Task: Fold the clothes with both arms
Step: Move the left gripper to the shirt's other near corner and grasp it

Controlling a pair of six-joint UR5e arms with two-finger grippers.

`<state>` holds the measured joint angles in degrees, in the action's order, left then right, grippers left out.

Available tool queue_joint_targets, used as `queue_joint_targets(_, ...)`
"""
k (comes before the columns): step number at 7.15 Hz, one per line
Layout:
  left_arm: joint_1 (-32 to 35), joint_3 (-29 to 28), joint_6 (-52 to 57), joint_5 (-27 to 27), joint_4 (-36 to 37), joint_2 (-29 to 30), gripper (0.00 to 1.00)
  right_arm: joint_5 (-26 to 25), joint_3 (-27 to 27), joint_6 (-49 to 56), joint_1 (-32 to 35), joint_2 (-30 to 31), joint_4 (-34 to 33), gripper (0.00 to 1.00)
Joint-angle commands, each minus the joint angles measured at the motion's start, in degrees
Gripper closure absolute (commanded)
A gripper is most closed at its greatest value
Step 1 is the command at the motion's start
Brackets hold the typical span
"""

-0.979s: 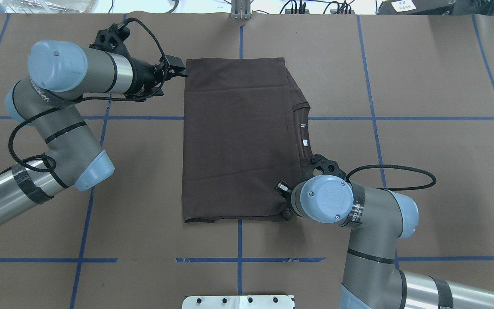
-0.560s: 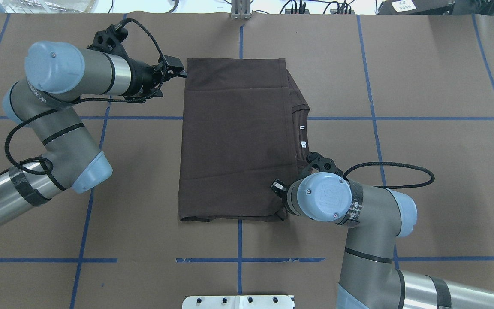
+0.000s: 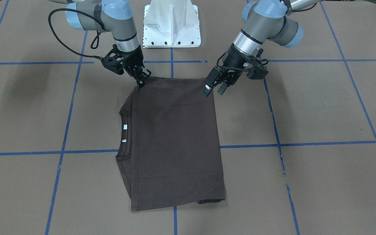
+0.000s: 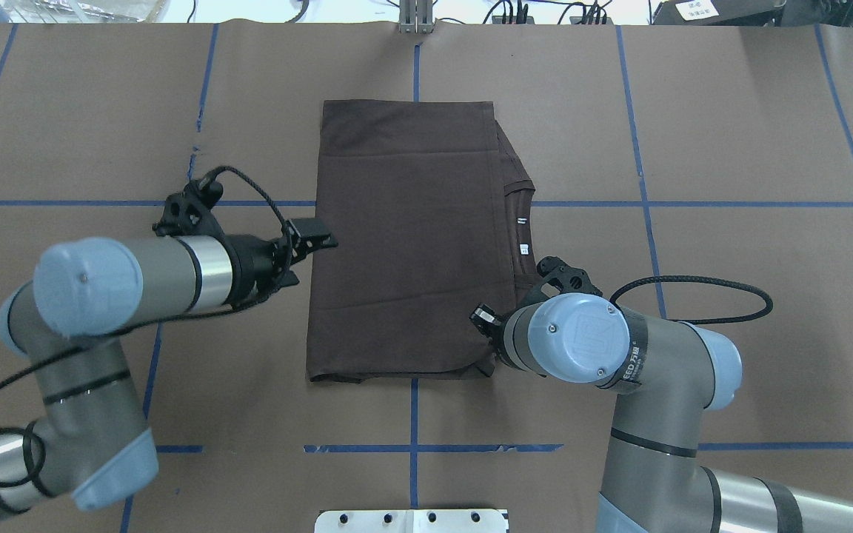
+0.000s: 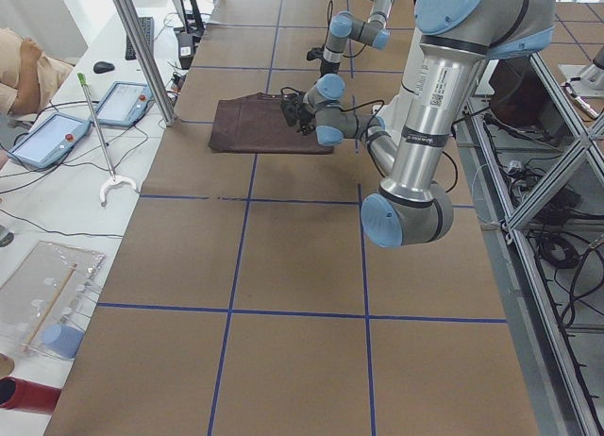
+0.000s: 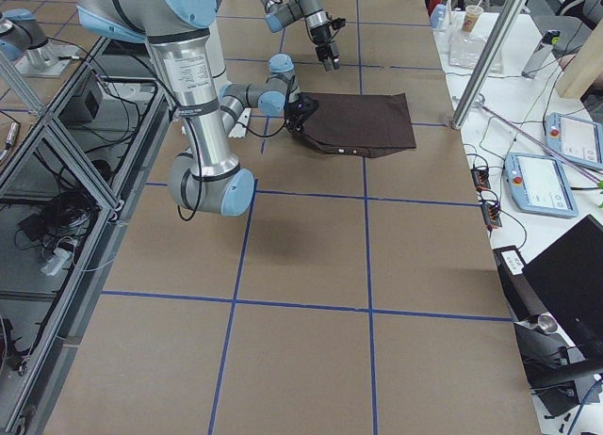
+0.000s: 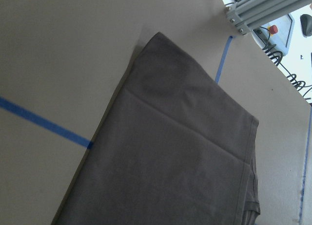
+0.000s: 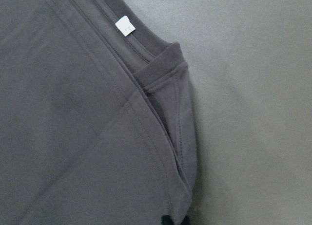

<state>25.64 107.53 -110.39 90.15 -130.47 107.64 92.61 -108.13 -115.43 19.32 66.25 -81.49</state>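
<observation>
**Status: T-shirt part-folded, one cross fold judged outstanding; one claw on the cloth, one free**

Task progress. The T-shirt point(image 4: 412, 244) lies flat at the centre of the overhead frame on the brown table point(image 4: 730, 133). It is already a tidy upright rectangle. A top layer covers the body nearly up to the collar point(image 4: 521, 222), which shows along the rectangle's right side with the small white neck labels point(image 4: 524, 248) exposed. No sleeve sticks out past the outline. A little loose fabric bunches at the lower right corner. I judge the first fold done and at least one more due, carrying the bottom edge of the rectangle up to the top edge. The right claw is stationed at that bottom edge and the left is moving towards it, which supports this reading.

Right claw. In the front-facing view the right gripper point(image 3: 141, 78) stands at the upper left corner of the cloth. Its fingers are drawn together on the fabric. Its wrist camera shows a dark fingertip at that same corner. I judge it to be pinching the shirt.

Left claw. The left gripper point(image 3: 214, 88) is nearing the cloth's upper right corner in that view. Its fingers are plainly apart and it holds nothing. It is still moving, well above the cloth, without contact. That corner is not yet gripped.
</observation>
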Motion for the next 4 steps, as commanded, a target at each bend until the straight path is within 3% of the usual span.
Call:
queue_joint_targets(1,-9.01,1.89,-5.18,-7.79,5.02,-2.17,0.10,-0.06,-0.68,-0.06,0.02,0.72,0.02,1.00)
queue_joint_targets(4,-11.57,0.49,-6.07,-9.54,6.90,-2.26,0.15,0.02,-0.68,-0.06,0.02,0.64,0.02,1.00)
